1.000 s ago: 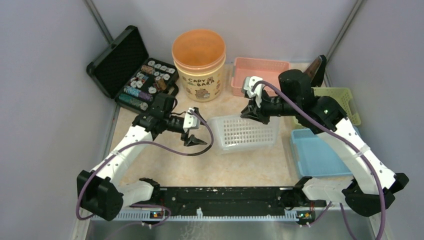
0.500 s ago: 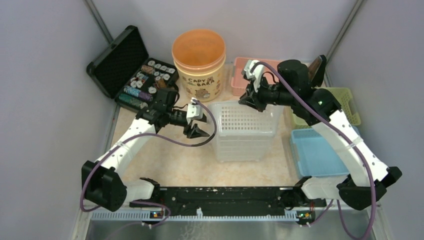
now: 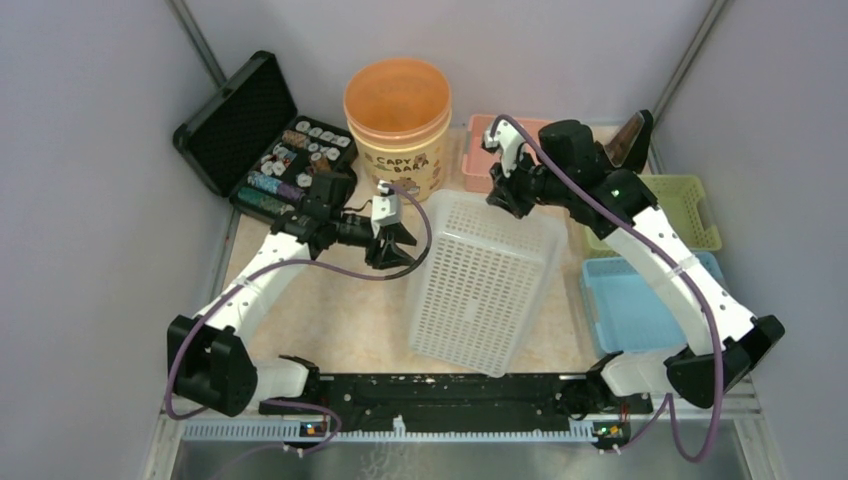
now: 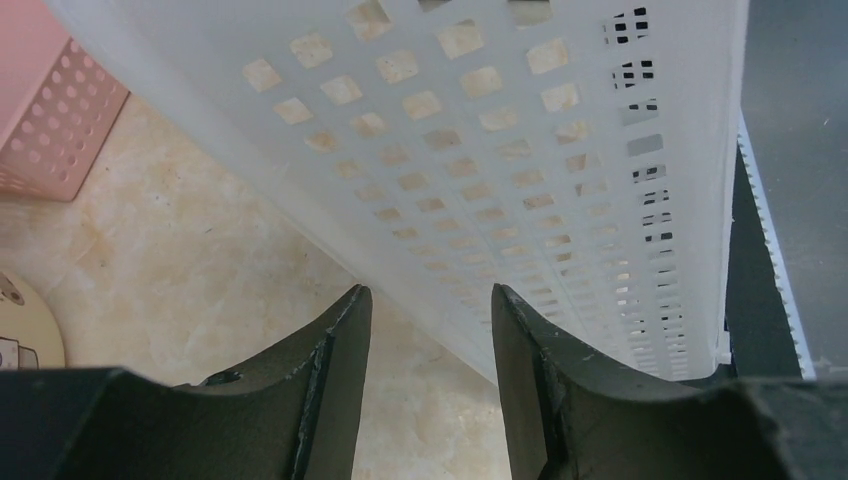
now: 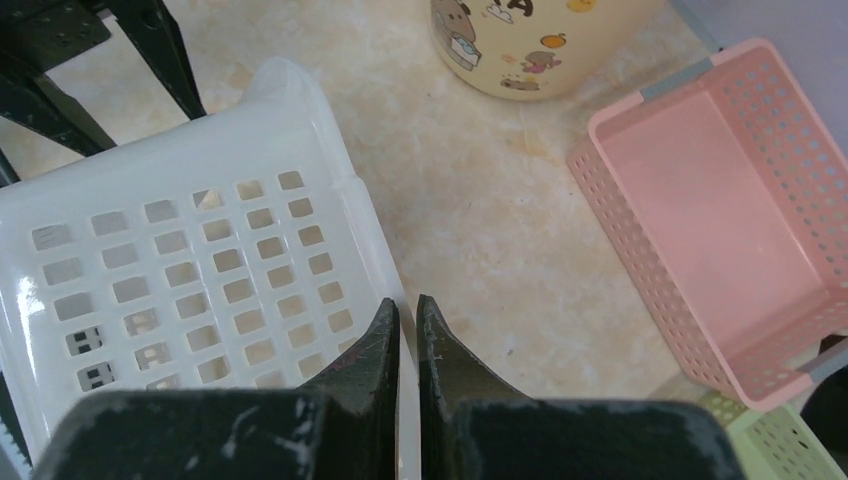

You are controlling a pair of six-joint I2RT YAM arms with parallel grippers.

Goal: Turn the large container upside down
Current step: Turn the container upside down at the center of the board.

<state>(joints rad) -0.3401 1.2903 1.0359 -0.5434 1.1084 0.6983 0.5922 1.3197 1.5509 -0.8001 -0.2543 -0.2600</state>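
The large white basket (image 3: 485,280) is tipping further over than half a second ago, its perforated bottom now facing up in the middle of the table (image 3: 330,315), near edge down. My right gripper (image 3: 499,198) is pinching the raised far rim; my left gripper (image 3: 397,250), fingers spread and empty, is hovering beside its left wall.

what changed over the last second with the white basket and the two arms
The white basket tipped up steeply, its perforated bottom now facing the top camera. The right gripper, jaws shut on its far rim, drew back toward the wall. The left gripper, open, edged toward the orange tub. The orange tub, black case and blue tray stayed put.
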